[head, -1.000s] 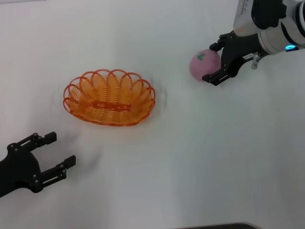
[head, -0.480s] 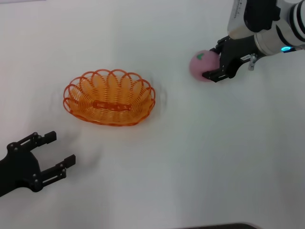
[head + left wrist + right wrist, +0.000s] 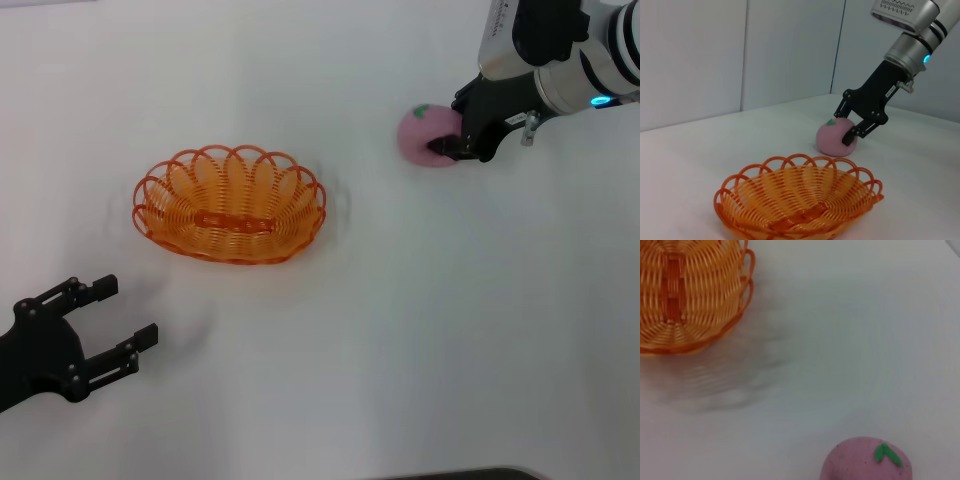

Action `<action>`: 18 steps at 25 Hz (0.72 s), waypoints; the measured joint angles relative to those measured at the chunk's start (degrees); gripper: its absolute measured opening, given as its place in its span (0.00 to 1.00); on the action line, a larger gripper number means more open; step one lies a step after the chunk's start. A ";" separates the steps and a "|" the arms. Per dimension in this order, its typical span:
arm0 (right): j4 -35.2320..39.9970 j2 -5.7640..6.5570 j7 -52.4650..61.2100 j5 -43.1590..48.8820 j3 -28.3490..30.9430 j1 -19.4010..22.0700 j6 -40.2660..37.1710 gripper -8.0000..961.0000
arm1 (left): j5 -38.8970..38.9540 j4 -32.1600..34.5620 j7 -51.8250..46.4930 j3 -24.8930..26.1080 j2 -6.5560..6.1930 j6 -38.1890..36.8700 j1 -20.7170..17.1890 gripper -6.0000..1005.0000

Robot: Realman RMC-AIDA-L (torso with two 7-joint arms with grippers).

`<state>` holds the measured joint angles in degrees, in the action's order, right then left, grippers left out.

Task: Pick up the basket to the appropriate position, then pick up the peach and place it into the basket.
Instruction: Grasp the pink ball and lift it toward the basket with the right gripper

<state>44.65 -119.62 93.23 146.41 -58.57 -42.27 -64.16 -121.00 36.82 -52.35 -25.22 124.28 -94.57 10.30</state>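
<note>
Sitting empty on white worktop (image 3: 420, 330): looped-wire orange basket (image 3: 229, 204), scalloped rim. Now pinching round pink peach (image 3: 420, 133): right pincer (image 3: 452, 128), narrower than earlier. Idling spread: left pincer (image 3: 110, 326).

A shallow oval orange wire basket (image 3: 230, 204) with a scalloped rim sits upright and empty on the white surface, left of centre. The round pink peach (image 3: 424, 136), green leaf mark up, rests well apart right of centre, toward the back.

Right end effector (image 3: 447, 128) clamped; left (image 3: 105, 323) agape
</note>
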 joint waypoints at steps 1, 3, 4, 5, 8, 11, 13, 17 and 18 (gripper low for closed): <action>0.01 0.00 0.01 -0.03 0.02 0.00 -0.03 0.45 | 0.00 0.00 0.00 0.00 0.00 0.00 0.00 0.76; 0.14 0.01 0.08 -0.11 0.06 0.00 -0.26 0.41 | 0.00 0.00 -0.01 0.00 0.00 -0.02 -0.01 0.76; 0.22 0.01 0.15 -0.15 0.06 0.00 -0.42 0.40 | 0.00 0.00 -0.02 -0.03 0.00 -0.02 -0.02 0.76; 0.33 0.01 0.23 -0.24 0.08 0.00 -0.60 0.39 | -0.01 0.00 -0.02 -0.08 0.00 -0.03 -0.02 0.76; 0.88 0.01 0.38 -1.07 0.22 0.02 -2.65 0.38 | -0.09 0.00 -0.25 -0.15 0.00 -0.04 0.00 0.76; 3.20 0.01 0.44 -3.28 0.69 0.47 -7.04 0.37 | -0.07 0.00 -0.61 -0.15 0.00 -0.02 0.13 0.76; 5.95 0.01 0.46 -5.59 0.84 1.19 -11.01 0.37 | -0.01 0.00 -0.66 -0.07 -0.08 -0.03 0.19 0.76; 11.34 0.01 1.05 -9.14 0.85 2.79 -17.62 0.37 | -0.01 0.00 -0.71 -0.01 -0.16 -0.06 0.30 0.76; 11.34 0.01 1.05 -9.14 0.85 2.79 -17.62 0.37 | -0.01 0.00 -0.72 0.00 -0.17 -0.07 0.31 0.76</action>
<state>55.98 -119.62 94.28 137.27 -57.73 -39.48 -81.78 -121.01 36.82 -53.07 -25.22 124.11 -94.64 10.61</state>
